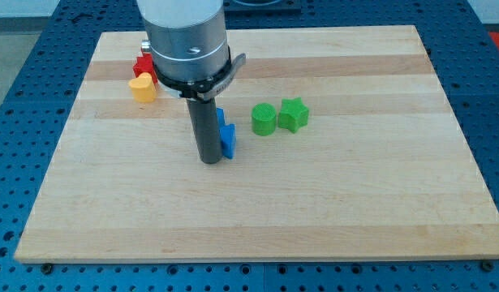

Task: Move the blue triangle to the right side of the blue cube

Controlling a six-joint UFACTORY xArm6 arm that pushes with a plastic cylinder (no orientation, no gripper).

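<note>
Wooden board (pixel 330 203), light grain, lay on a blue perforated bench (pixel 22 97).

My tip (pixel 210 161) stood near the board's middle, touching the left side of a blue block (pixel 227 139), shape partly hidden by the rod. A second blue piece (pixel 221 117) showed just above it, also behind the rod; I could not tell which was triangle and which cube.

I had no pincer fitted, only the rod.

Green cylinder (pixel 264 119) and green star (pixel 294 114) sat side by side to the view's right.

Yellow heart (pixel 141 88) and red block (pixel 143 66) sat touching at the view's upper left.
</note>
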